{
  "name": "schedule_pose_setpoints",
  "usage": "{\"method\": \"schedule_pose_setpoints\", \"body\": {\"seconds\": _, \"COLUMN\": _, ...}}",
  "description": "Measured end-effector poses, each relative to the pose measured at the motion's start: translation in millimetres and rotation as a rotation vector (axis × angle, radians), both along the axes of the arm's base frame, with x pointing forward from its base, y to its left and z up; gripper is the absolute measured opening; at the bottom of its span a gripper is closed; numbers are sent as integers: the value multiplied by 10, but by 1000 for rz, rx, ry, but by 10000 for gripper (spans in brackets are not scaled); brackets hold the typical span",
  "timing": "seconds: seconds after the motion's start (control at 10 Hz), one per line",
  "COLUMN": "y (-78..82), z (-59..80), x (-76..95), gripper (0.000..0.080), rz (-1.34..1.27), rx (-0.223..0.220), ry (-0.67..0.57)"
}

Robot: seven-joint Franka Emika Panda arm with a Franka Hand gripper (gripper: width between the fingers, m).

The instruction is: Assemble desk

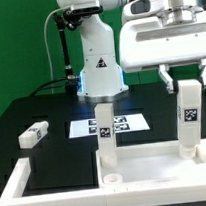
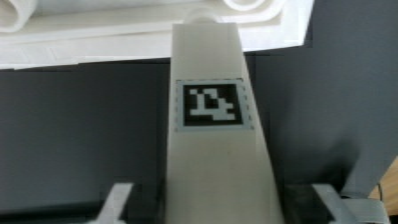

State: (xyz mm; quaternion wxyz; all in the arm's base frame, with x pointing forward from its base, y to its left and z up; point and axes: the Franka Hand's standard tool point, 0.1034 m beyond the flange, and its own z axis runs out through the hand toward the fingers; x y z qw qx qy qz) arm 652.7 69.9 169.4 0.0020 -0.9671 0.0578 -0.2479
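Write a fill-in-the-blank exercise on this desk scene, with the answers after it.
1. The hand grips the leg on the exterior view's ___.
2. Counting that leg and the middle leg, ___ legs are upright.
3. The third leg lies on its side on the black ___.
Answers: right; two; table.

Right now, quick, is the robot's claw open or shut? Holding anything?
Gripper: astride the white square plastic leg upright at the exterior view's right; closed on it.
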Motion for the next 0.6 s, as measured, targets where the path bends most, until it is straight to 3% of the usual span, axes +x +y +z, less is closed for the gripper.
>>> {"method": "schedule_pose_setpoints", "body": {"seconds": 0.2, "y": 34, "z": -9, "x": -8, "gripper": 291, "rz": 1, "rx": 3, "ry": -1}}
{"method": "schedule_pose_setpoints", "body": {"seconds": 0.4, "y": 174, "z": -65, "x": -33, "gripper": 291, "rz": 12, "rx": 12, "ry": 0}}
{"method": "schedule_pose_setpoints", "body": {"seconds": 0.6, "y": 227, "z": -167, "x": -28, "gripper": 291, "rz": 17, "rx": 10, "ry": 10}}
